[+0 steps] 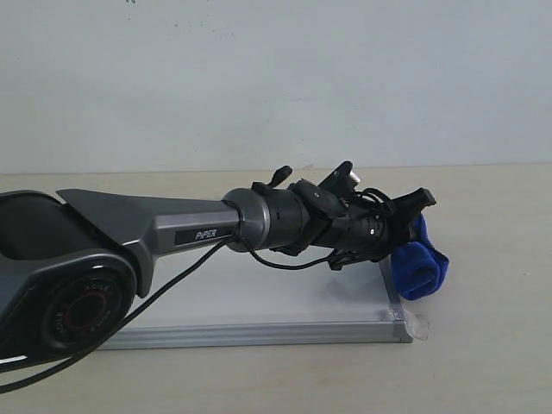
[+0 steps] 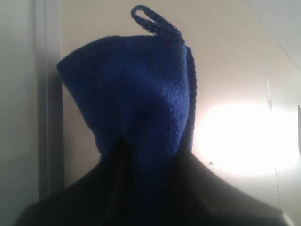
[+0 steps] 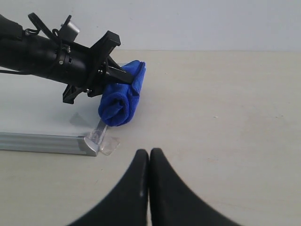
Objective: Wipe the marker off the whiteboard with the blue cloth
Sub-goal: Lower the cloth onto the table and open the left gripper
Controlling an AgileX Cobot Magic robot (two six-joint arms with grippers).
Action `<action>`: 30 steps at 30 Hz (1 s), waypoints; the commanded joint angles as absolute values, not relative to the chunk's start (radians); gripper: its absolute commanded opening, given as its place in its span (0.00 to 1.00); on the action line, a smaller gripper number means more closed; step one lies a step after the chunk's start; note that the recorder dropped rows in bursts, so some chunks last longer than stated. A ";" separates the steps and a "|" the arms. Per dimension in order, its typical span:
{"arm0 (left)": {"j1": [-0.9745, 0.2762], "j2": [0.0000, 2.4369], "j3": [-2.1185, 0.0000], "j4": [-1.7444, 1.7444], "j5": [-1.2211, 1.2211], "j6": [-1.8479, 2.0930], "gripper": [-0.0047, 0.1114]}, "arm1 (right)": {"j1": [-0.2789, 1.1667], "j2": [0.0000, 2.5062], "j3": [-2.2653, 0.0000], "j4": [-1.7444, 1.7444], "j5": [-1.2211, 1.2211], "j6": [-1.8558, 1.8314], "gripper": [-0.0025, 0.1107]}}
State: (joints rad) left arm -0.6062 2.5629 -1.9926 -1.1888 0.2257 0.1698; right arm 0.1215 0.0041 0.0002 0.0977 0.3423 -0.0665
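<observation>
The table [image 1: 483, 345] carries everything, and on it lies the whiteboard [image 1: 259, 297], flat with its silver frame towards you, so any wiping has to be a sweep across a level surface. Your left arm [image 1: 172, 228] stretches low over the board from the left side to its right edge, and it covers much of the white surface in the exterior view. That is likely why you cannot see the marker line in any of the three views; do not assume it is gone. The blue cloth [image 1: 418, 267] sits at the board's right edge near the front corner, rolled thick, with most of it hanging over the table rather than over the board. The left gripper [image 3: 120, 73] is clamped on one end of the roll, which leaves the bulky free end down as the wiping face. From there you next open the left gripper and leave the cloth on the table beside the board. The right gripper [image 3: 149, 157] hovers over bare table just off that corner, fingers pressed together and holding nothing, apparently parked out of the way. The cloth's small hanging loop [image 2: 153, 21] points away from the left wrist and is free of the fingers.
</observation>
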 commanded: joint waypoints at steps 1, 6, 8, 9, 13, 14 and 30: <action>-0.604 2.559 -1.998 -1.185 0.235 0.181 0.12 | 0.120 0.000 0.000 0.098 0.334 -0.067 0.02; -0.604 2.559 -1.998 -1.185 0.232 0.181 0.39 | 0.120 0.000 0.000 0.098 0.334 -0.067 0.02; -0.604 2.559 -1.998 -1.185 0.232 0.181 0.50 | 0.120 0.000 0.000 0.098 0.334 -0.067 0.02; -0.604 2.559 -1.998 -1.185 0.232 0.181 0.55 | 0.120 0.000 0.000 0.098 0.334 -0.067 0.02; -0.604 2.559 -1.998 -1.185 0.232 0.181 0.65 | 0.120 0.000 0.000 0.098 0.334 -0.067 0.02; -0.604 2.559 -1.998 -1.185 0.232 0.181 0.66 | 0.120 0.000 0.000 0.098 0.334 -0.067 0.02; -0.579 2.559 -1.998 -1.185 0.323 0.181 0.66 | 0.120 0.000 0.000 0.098 0.334 -0.067 0.02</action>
